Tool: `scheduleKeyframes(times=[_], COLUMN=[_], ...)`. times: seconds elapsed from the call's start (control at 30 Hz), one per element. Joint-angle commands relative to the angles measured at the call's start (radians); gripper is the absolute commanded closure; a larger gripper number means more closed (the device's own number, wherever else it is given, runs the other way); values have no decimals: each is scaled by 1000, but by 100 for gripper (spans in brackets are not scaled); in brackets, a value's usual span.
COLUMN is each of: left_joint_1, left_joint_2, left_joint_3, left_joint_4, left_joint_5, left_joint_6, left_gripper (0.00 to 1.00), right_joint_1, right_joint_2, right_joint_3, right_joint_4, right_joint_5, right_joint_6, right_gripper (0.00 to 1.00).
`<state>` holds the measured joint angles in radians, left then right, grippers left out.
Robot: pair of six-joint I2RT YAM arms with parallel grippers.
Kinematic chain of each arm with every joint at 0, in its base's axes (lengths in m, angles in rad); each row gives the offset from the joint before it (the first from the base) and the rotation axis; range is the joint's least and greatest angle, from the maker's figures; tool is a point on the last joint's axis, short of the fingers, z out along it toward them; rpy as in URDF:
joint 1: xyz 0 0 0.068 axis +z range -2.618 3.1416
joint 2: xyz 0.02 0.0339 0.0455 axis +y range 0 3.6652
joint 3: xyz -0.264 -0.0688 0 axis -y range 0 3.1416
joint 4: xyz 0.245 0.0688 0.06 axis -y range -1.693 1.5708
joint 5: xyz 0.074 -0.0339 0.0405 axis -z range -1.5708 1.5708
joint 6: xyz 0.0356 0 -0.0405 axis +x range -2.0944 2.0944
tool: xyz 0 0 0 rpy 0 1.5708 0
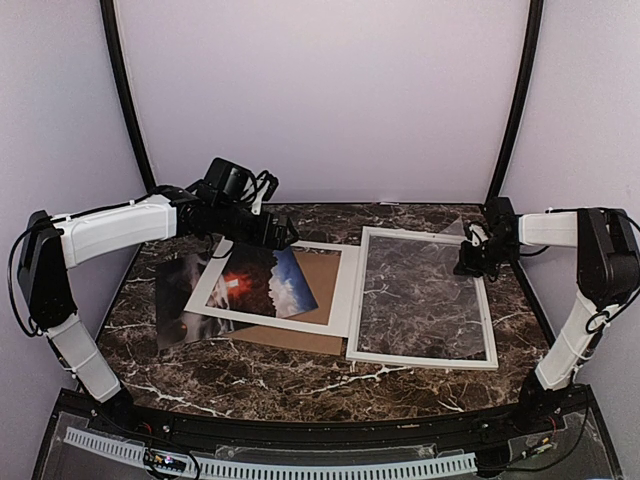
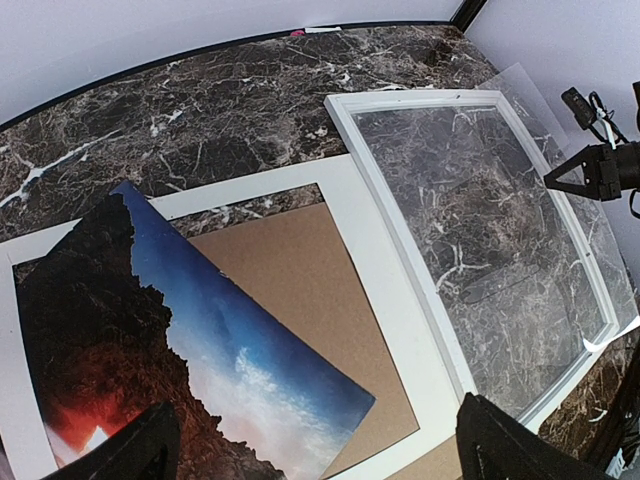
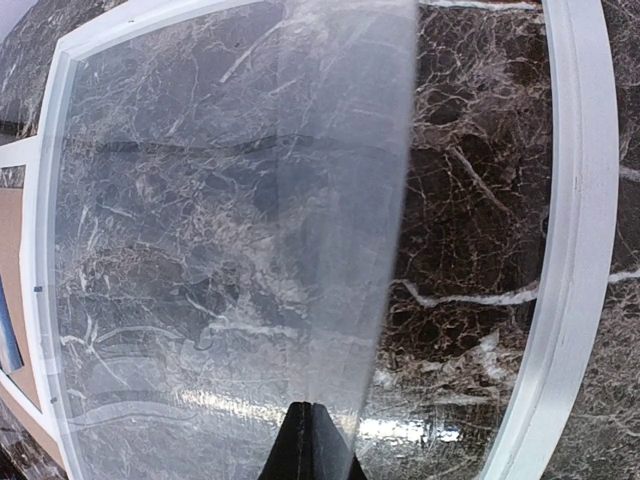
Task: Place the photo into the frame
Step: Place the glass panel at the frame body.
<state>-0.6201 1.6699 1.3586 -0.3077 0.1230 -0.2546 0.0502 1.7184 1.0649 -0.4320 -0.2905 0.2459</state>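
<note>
Left tool (image 1: 283, 236) spreads wide above the photo (image 1: 262, 282) at left. Right tool (image 1: 468, 262) pinches the clear sheet (image 3: 230, 250) over the frame (image 1: 420, 359) on the worktop (image 1: 300, 385).

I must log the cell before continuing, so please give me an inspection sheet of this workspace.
surface: marble table, dark with white veins.
job's things: photo lies tilted on the mat board; frame lies to its right, no photo in it.
clutter: brown backing board under the mat board; clear plastic sheet over the frame.
grippers: left gripper above the photo, jaws open; right gripper, jaws shut on the clear plastic sheet.
cables: black cables at the left wrist.
surroundings: plain pale walls.
</note>
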Motion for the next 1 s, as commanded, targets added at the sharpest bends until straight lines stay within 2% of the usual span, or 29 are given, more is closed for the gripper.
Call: scheduleKeyframes(times=[0.0,0.97], left_joint_1=[-6,-7], left_joint_2=[-20,-30], left_joint_3=[-10,-17], left_joint_4=[-3,-7], left_joint_5=[0,-5], left_joint_6=[11,13], left_gripper=[1,1], right_joint_1=[-7,-12], right_joint_2=[-16,2], right_joint_3=[-4,12], right_joint_4=[-6,-17], right_joint_5=[24,16], right_joint_6=[0,-17], right_gripper=[100,100])
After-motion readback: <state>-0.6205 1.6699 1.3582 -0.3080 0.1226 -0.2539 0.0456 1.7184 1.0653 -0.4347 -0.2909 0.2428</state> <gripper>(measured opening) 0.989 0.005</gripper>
